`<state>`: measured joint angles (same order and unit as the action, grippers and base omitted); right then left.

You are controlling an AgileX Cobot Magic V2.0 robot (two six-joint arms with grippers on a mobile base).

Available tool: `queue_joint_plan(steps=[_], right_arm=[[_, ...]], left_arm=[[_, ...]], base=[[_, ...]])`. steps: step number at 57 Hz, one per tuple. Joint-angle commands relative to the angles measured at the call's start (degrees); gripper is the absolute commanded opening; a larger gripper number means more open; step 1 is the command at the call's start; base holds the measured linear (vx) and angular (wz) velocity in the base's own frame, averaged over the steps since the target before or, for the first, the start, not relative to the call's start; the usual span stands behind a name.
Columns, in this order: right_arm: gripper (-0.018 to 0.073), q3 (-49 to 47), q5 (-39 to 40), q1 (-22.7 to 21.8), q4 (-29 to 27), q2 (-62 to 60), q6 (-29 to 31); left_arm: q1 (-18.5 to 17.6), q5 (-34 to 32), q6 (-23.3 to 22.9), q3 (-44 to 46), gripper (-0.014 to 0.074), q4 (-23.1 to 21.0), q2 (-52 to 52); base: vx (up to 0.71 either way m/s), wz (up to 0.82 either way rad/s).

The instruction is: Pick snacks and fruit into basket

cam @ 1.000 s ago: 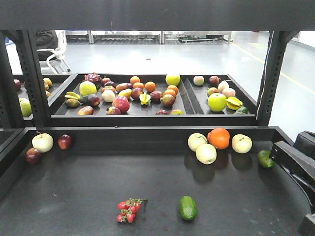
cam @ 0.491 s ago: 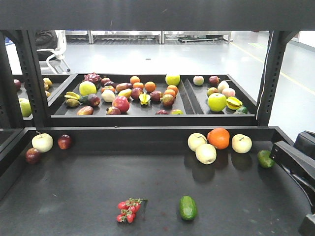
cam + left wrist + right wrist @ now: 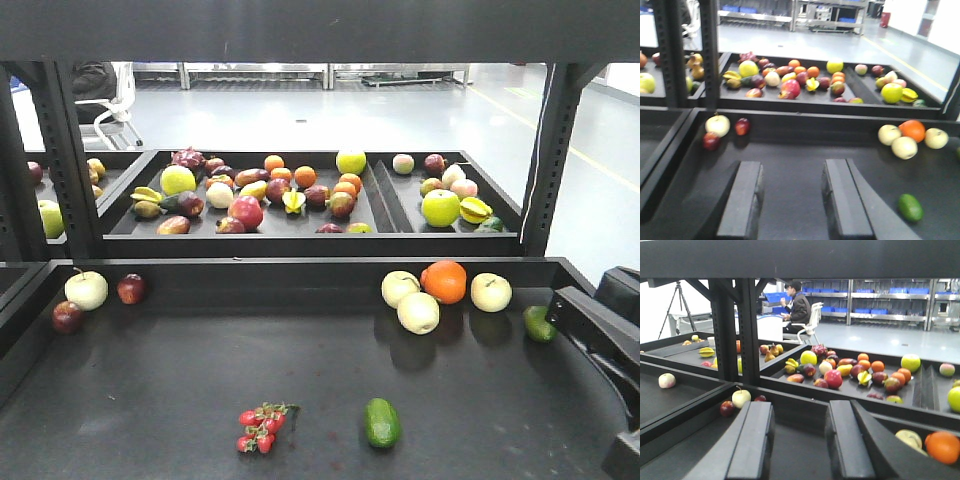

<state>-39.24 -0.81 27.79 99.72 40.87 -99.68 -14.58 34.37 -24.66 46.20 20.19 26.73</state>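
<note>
The fruit (image 3: pixel 381 422), a dark green oval with pebbly skin, lies on the black shelf surface near the front, right of centre. It also shows low on the right in the left wrist view (image 3: pixel 910 207). My left gripper (image 3: pixel 792 167) is open above the bare shelf, well left of the fruit, with nothing between its fingers. My right gripper (image 3: pixel 800 407) is open too and empty, facing the shelf's back wall. A black part of the right arm (image 3: pixel 600 335) reaches in from the right edge. The snacks and the basket are out of view.
A sprig of cherry tomatoes (image 3: pixel 262 425) lies left of the fruit. Pale apples and an orange (image 3: pixel 444 281) sit at back right, a green fruit (image 3: pixel 538 322) by the right arm, apples (image 3: pixel 87 289) at back left. Behind is a tray (image 3: pixel 375 195) of mixed fruit, flanked by shelf posts (image 3: pixel 70 160).
The black part of the right arm at the right edge has crept slightly to the left. The fruit and everything else on the shelf lie as before.
</note>
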Motion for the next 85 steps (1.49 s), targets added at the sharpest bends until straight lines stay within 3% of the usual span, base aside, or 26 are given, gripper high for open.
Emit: queue_joint_plan(steps=[1,6,11,14,18,27,33,39,40,41,43,48,54,64,76,85], right_arm=[[0.0329,-2.09,-2.85,-0.16,-1.00,1.67,-2.67],[0.0331,-3.42,-6.67,-0.16,-5.51,4.85,-5.10],[0.0340,-6.12,-8.71,-0.16,-8.11,8.98,-3.07],[0.0347,-7.70,-8.96,-0.16,-9.59,11.61,-0.61],[0.0362,-10.06,-9.70,-0.48,-15.52,16.46,3.98],[0.0378,-11.79,-10.04,-3.87,-32.84,24.69,17.98],[0.0378,-12.95,-11.05,-6.58,-47.70,29.22,33.91],[0.0378,-15.22,-15.12,-7.46,-66.05,32.80,57.21],[0.0378,-16.08,-17.18,-7.46,-69.80,33.22,62.90],[0.0378,-16.75,-18.90,-7.46,-71.06,33.66,64.88],[0.0378,-19.45,-25.46,-7.64,-80.07,35.27,78.93],[0.0378,-26.79,-39.12,-10.56,-94.05,39.60,97.91],[0.0378,-33.92,-43.98,-15.67,-105.58,44.28,104.58],[0.0379,-38.66,-42.52,-21.33,-106.36,49.14,104.68],[0.0379,-39.00,-39.39,-22.44,-104.76,54.83,104.71],[0.0379,-39.00,-38.41,-22.28,-105.13,58.41,104.71]], left_arm=[[-0.29,-7.52,0.48,1.79,0.0409,-2.44,4.59],[-0.29,-7.25,4.18,1.85,0.0424,-6.20,10.53],[-0.29,-5.72,9.45,3.92,0.0448,-9.93,17.03],[-0.29,-4.36,12.83,5.88,0.0466,-11.54,21.30],[-0.29,-2.58,16.63,9.87,0.0491,-13.87,28.70],[-0.29,-0.91,17.82,15.77,0.0511,-13.92,40.73],[-0.29,-1.97,15.86,17.16,0.0511,-13.92,45.18],[-0.29,-4.89,14.05,17.16,0.0511,-15.04,46.22],[-0.29,-5.28,14.10,17.16,0.0511,-15.33,46.22],[-0.29,-5.46,14.10,17.16,0.0511,-15.44,46.22],[-0.29,-5.88,14.10,17.16,0.0511,-15.45,46.22],[-0.29,-6.14,14.10,17.16,0.0511,-15.45,46.22],[-0.29,-6.89,14.10,17.16,0.0511,-15.45,46.22],[-0.29,-6.61,14.67,17.71,0.0511,-15.39,48.24],[-0.29,-4.37,15.84,25.73,0.0511,-15.51,58.98],[-0.29,-0.92,22.75,34.81,0.0511,-21.96,68.69]], base=[[0.00,0.00],[0.00,0.00],[0.00,0.00],[0.00,0.00],[0.00,0.00],[0.00,0.00],[0.00,0.00],[0.00,0.00],[0.00,0.00],[0.00,0.00],[0.00,0.00],[0.00,0.00],[0.00,0.00],[0.00,0.00],[0.00,0.00],[0.00,0.00]])
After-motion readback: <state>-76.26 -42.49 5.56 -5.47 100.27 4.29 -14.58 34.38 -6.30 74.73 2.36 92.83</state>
